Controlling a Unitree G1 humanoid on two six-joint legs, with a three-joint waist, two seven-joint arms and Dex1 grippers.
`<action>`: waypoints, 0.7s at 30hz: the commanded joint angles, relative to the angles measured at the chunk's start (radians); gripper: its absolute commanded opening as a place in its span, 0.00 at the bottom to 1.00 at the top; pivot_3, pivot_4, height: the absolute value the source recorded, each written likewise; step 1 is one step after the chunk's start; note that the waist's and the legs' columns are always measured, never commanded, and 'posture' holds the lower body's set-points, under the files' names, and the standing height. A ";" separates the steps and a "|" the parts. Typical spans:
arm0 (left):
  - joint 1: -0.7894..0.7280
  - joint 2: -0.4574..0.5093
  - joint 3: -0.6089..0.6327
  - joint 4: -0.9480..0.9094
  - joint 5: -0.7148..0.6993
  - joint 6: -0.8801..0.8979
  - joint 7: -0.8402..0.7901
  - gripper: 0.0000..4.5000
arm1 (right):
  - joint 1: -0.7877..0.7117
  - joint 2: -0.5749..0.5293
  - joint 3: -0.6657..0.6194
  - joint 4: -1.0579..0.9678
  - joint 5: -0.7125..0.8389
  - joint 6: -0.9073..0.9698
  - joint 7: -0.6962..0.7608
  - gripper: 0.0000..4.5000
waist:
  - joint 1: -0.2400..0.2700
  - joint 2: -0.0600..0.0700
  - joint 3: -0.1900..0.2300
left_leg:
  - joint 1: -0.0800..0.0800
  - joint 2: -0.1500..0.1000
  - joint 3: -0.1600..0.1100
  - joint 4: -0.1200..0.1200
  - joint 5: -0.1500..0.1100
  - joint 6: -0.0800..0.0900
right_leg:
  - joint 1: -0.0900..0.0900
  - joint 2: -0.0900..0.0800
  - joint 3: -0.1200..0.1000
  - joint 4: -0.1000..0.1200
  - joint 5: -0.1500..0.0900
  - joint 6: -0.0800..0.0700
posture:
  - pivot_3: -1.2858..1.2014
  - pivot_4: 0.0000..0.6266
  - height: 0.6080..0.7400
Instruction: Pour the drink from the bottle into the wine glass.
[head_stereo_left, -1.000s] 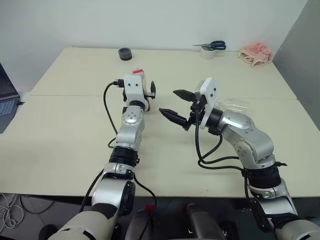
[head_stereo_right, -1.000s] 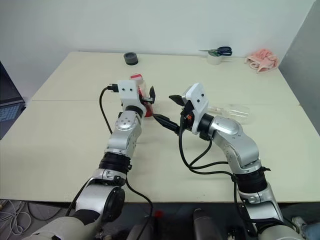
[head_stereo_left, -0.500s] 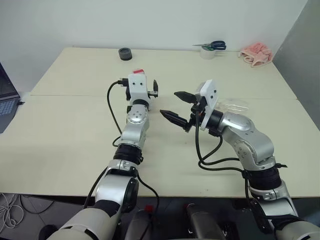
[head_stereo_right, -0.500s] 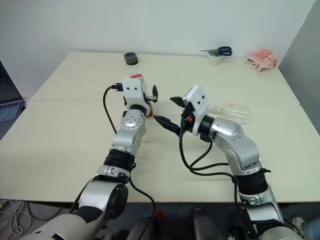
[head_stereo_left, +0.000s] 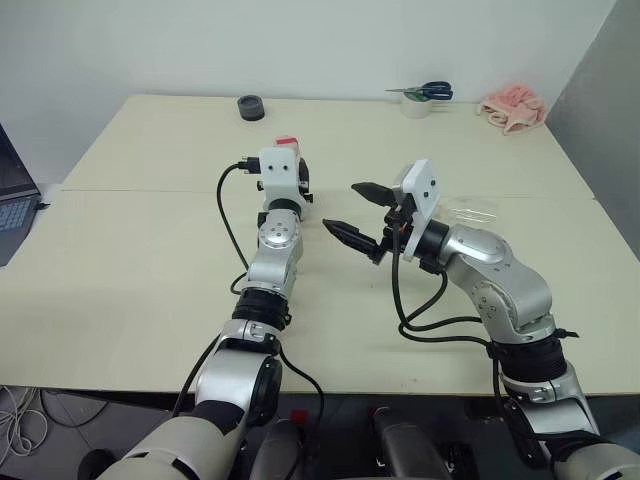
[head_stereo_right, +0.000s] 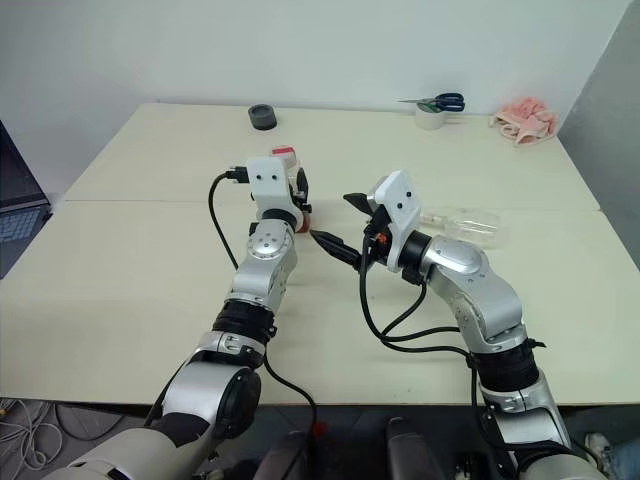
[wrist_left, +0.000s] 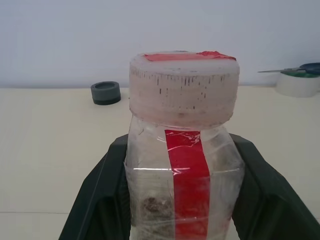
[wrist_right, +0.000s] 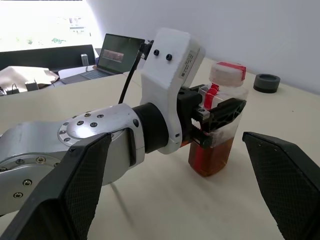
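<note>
The bottle (wrist_right: 218, 135) stands upright on the table at centre left, clear with a red label strip and a pink-red cap (head_stereo_left: 287, 142). The amber drink (wrist_right: 214, 161) fills its lower part. My left gripper (wrist_left: 182, 150) is shut on the bottle, one black finger pressed against each side of it. My right gripper (head_stereo_left: 340, 205) hovers open just to the right of the bottle, fingertips pointing at it, nothing between them. The wine glass (head_stereo_right: 468, 226) shows on the table behind my right forearm, partly hidden by it.
A black ring (head_stereo_left: 250, 106) lies at the table's far side. Scissors on a tape roll (head_stereo_left: 420, 97) and a pink cloth (head_stereo_left: 512, 110) sit at the far right corner. A laptop (head_stereo_left: 10, 200) is off the table's left edge.
My left gripper's fingers stood open around the bottle and have closed onto it. The right arm has kept still.
</note>
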 joint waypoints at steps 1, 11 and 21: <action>0.002 0.047 0.025 -0.091 -0.033 -0.008 -0.069 0.46 | -0.078 0.004 -0.032 0.009 -0.051 -0.012 -0.072 1.00 | -0.002 0.000 0.000 | 0.000 0.000 0.000 0.000 0.000 0.000 | 0.000 0.000 0.000 0.000 0.000 0.000 | 0.52 0.24 1.00; 0.302 0.330 0.007 -0.575 -0.358 0.259 -0.719 0.46 | -0.342 0.055 -0.066 0.141 0.025 0.209 -0.069 1.00 | -0.015 0.001 0.000 | -0.001 0.002 -0.003 -0.005 0.003 -0.006 | -0.002 0.000 -0.004 0.000 0.000 -0.001 | 0.52 0.24 1.00; 0.370 0.324 -0.042 -0.711 -0.364 0.283 -0.791 0.46 | -0.326 0.160 -0.002 0.104 0.017 0.257 -0.135 1.00 | -0.001 0.001 0.000 | -0.001 0.000 -0.004 -0.003 0.003 -0.006 | -0.001 -0.002 -0.005 0.001 0.000 -0.001 | 0.52 0.24 1.00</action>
